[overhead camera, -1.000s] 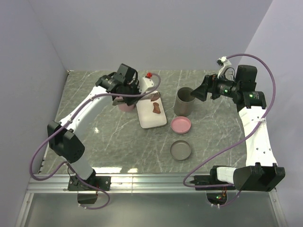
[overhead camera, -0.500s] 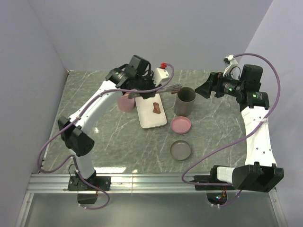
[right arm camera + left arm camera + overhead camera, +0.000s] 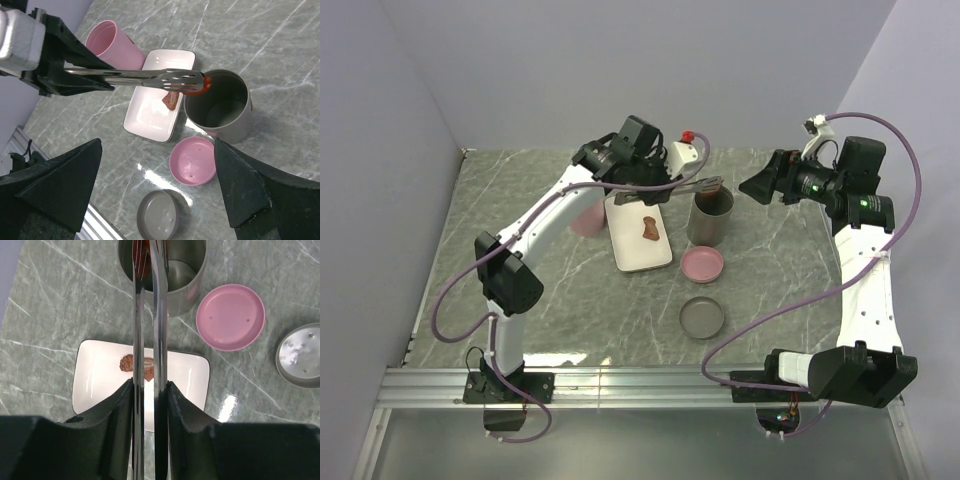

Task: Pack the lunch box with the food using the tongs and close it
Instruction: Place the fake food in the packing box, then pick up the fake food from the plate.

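Observation:
My left gripper is shut on the silver tongs, squeezing their two arms near the middle. The tongs reach right, and their tips pinch a red-orange piece of food over the back-left rim of the grey cylindrical lunch box. Inside, the lunch box looks empty. A reddish-brown meat strip lies on the white plate. My right gripper hangs open, raised to the right of the lunch box, with nothing between its fingers.
A pink round dish sits in front of the lunch box, with a grey lid nearer still. A pink cup stands left of the plate, under my left arm. Walls close the table at left and back.
My left arm has swung right, carrying the tongs and the food piece from above the white plate to the lunch box rim. My right gripper has drawn back slightly to the right.

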Available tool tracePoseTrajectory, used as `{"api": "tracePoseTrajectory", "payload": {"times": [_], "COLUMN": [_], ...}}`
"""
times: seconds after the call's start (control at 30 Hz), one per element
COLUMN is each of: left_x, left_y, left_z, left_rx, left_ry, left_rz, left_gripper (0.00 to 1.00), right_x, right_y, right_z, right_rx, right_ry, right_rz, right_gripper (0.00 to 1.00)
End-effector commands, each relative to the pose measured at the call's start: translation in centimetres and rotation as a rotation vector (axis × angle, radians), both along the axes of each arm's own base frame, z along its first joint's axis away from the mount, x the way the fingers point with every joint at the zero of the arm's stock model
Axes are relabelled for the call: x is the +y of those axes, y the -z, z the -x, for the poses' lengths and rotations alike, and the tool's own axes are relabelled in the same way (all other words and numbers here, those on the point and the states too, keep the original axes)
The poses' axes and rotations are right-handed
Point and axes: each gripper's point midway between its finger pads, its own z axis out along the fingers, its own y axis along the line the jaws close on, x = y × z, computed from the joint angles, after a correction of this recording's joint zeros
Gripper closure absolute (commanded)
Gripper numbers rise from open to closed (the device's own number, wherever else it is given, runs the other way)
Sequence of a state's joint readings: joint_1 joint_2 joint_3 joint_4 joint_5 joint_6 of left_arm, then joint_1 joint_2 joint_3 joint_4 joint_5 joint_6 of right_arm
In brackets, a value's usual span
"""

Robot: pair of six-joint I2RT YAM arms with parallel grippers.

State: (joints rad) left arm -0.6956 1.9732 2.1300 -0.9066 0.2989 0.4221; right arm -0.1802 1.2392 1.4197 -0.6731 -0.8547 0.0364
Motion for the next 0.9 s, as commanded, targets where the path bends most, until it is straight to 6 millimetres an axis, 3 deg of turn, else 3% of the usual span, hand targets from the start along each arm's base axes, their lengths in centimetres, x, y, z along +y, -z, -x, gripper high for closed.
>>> {"api": "tracePoseTrajectory", "payload": {"times": [0.0, 0.33, 0.43, 0.57, 0.73, 0.8, 0.83, 0.87], "left_x": [-1.7, -2.5, -2.5, -2.2, -0.3, 1.3, 2.3, 3.0], "left_y": [-2.2, -1.5, -1.8, -3.0, -4.1, -4.2, -5.3, -3.8], "left_z": [-1.0, -1.4, -1.3, -1.0, 0.0, 0.9, 1.6, 2.0], "left_rx": [-0.051, -0.035, -0.037, -0.052, -0.067, -0.057, -0.065, -0.029], "left_ry": [0.006, 0.003, -0.002, -0.017, -0.073, -0.113, -0.132, -0.149], "left_rz": [0.073, 0.077, 0.083, 0.1, 0.109, 0.111, 0.132, 0.117], "left_gripper": [0.66, 0.58, 0.49, 0.46, 0.46, 0.46, 0.46, 0.46], "right_x": [-0.2, -0.4, -0.5, -0.5, -0.5, -0.5, -0.5, -0.6], "right_y": [-1.9, -1.9, -1.8, -1.7, -1.6, -1.6, -1.7, -1.6], "right_z": [-0.3, -0.3, -0.4, -0.3, -0.3, -0.3, -0.3, -0.4], "right_rx": [-0.06, -0.063, -0.061, -0.057, -0.059, -0.057, -0.06, -0.057], "right_ry": [-0.001, 0.008, 0.007, 0.007, 0.007, 0.005, 0.005, 0.007], "right_rz": [-0.005, -0.01, -0.009, -0.009, -0.003, -0.006, -0.006, -0.004], "right_gripper": [0.0, 0.0, 0.0, 0.0, 0.0, 0.0, 0.0, 0.0]}}
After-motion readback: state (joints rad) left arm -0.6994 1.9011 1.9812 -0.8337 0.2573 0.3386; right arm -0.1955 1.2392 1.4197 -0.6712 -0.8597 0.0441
